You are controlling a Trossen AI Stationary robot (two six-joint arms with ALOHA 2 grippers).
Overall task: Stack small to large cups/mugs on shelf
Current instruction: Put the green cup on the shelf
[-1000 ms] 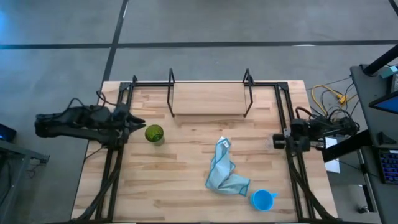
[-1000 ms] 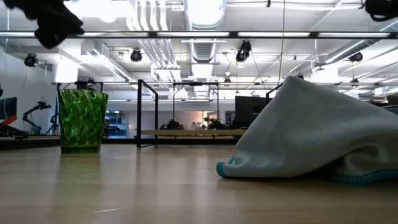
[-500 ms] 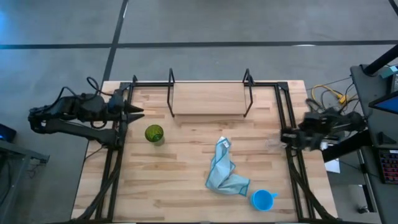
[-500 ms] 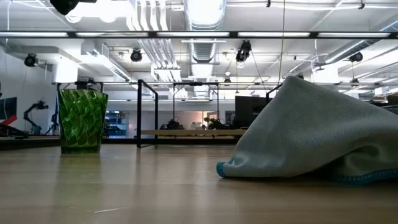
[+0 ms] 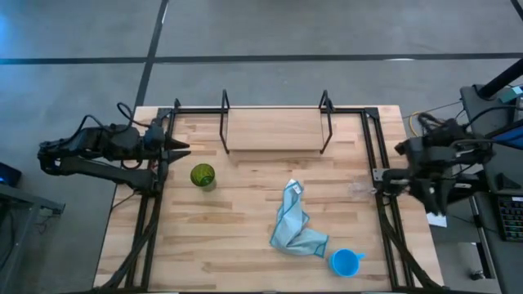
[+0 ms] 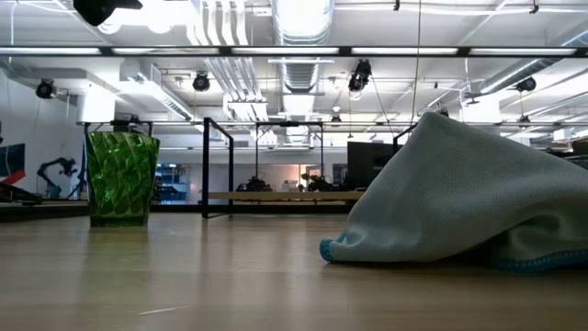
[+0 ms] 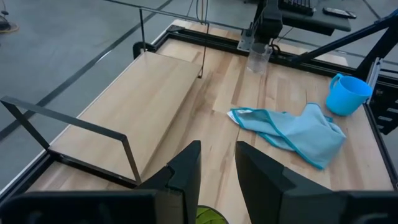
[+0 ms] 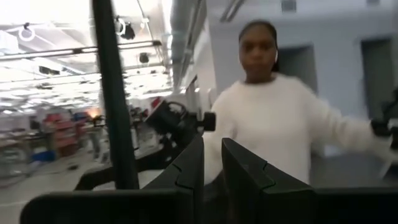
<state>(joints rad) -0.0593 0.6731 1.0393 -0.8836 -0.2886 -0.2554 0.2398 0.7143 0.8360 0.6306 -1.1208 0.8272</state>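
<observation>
Since half a second ago the right gripper (image 5: 384, 181) has swung further off the table's right edge, its wrist camera now facing a person in a white top (image 8: 280, 124) in the room beyond, while the left arm has hardly shifted. Its fingers (image 8: 245, 171) stand a narrow gap apart, holding nothing. The left gripper (image 5: 181, 148) hangs over the table's left edge, just behind the green cup (image 5: 202, 175), with its fingers (image 7: 186, 168) also slightly parted and empty. That cup stands upright on the table (image 5: 245, 245), left of centre and in front of the shelf's left end. The shelf (image 5: 274, 131) sits along the far side of the table, its board bare between the black uprights. The glass cup (image 7: 259, 57) stands near the right edge, close to the right arm's base. A light blue cloth (image 5: 292, 222) lies crumpled right of centre, and the blue cup (image 5: 346, 262) with its handle sits just beside the cloth's near end, toward the front right corner. All three cups are well apart from one another and off the shelf.
</observation>
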